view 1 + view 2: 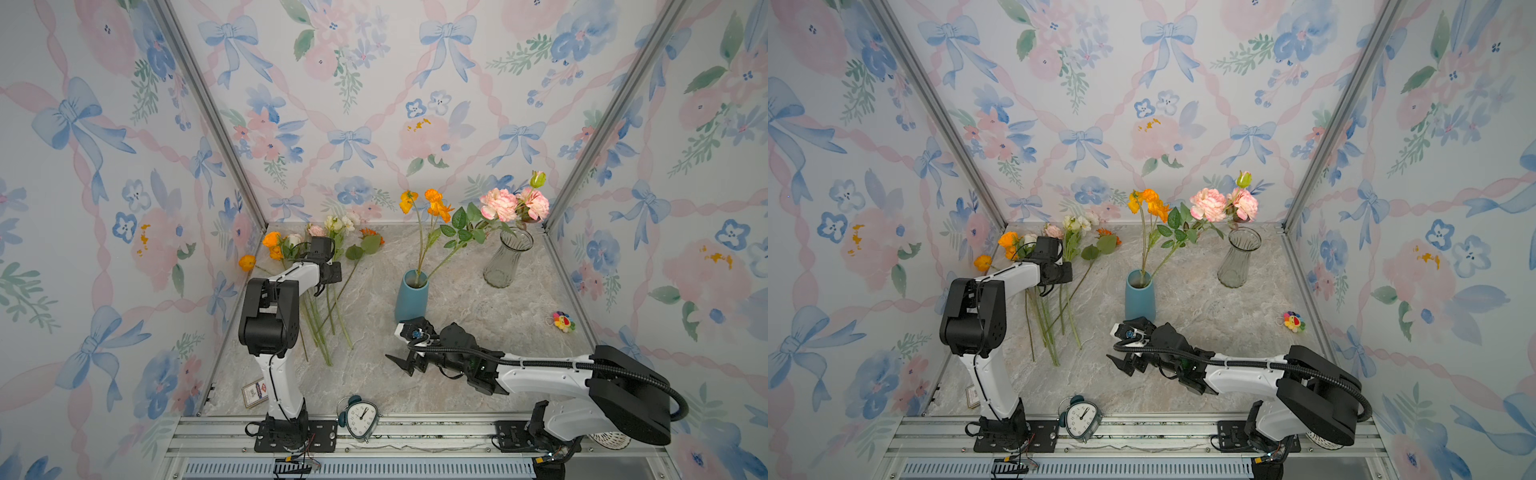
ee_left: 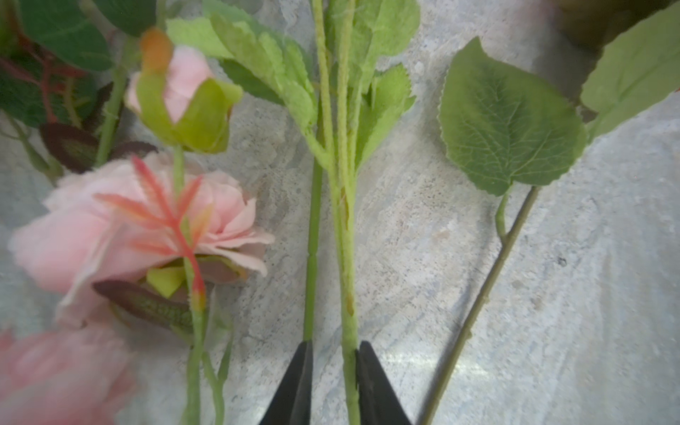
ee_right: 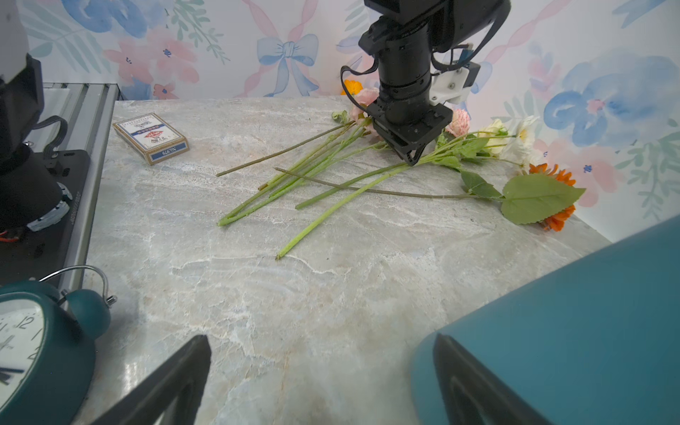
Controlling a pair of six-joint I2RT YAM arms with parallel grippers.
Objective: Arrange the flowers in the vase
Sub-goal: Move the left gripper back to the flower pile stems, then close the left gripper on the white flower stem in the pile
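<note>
A blue vase [image 1: 411,301] [image 1: 1140,301] stands mid-table and holds orange blooms [image 1: 434,203] and pink blooms [image 1: 498,203] on long stems. Several more flowers [image 1: 332,307] [image 3: 331,176] lie in a pile at the back left. My left gripper [image 2: 333,347] [image 1: 319,291] is down on that pile. A pale green stem [image 2: 347,257] lies between its narrowly parted fingers, touching one finger with a gap to the other. My right gripper [image 3: 320,349] [image 1: 405,343] is wide open and holds nothing. It hangs well above the table beside the vase, with the vase [image 3: 588,312] just behind one finger.
A clear glass vase [image 1: 508,257] stands at the back right. A teal alarm clock [image 1: 362,419] and a card box [image 1: 255,392] sit near the front edge. A small rainbow plush toy [image 1: 564,322] lies at the right. Wallpapered walls close in three sides.
</note>
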